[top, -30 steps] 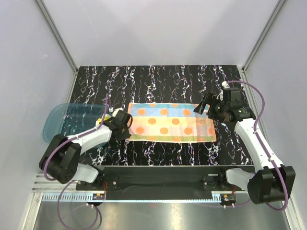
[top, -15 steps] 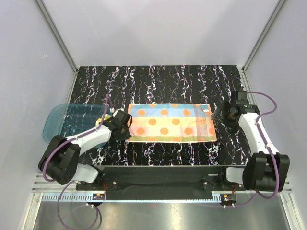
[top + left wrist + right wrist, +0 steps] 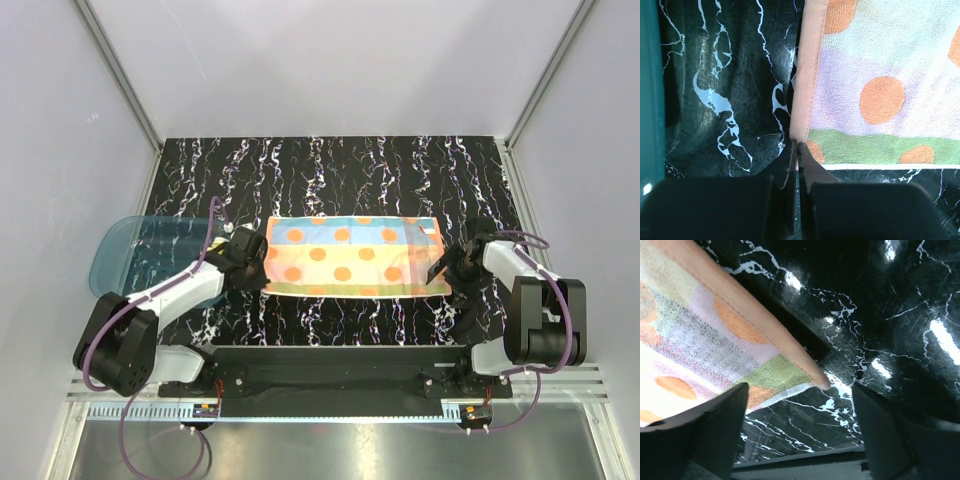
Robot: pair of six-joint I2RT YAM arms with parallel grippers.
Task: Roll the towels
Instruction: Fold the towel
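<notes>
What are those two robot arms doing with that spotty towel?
They are getting ready to roll it. The spotty towel lies spread flat on the black table. The left gripper is shut, pinching the towel's near left corner. The right gripper is open at the near right corner and has not grabbed it yet. A blue tray sits off to the left.

The towel (image 3: 350,257) runs in bands of light blue, cream, lilac and green, dotted all over with orange circles. Its short ends are hemmed in peach, and a thin white edge follows the green band. The table (image 3: 340,170) under it is black marble with white veins. The tray (image 3: 140,255) is see-through blue. My left fingers (image 3: 812,175) are black, my right fingers (image 3: 715,425) dark grey
</notes>
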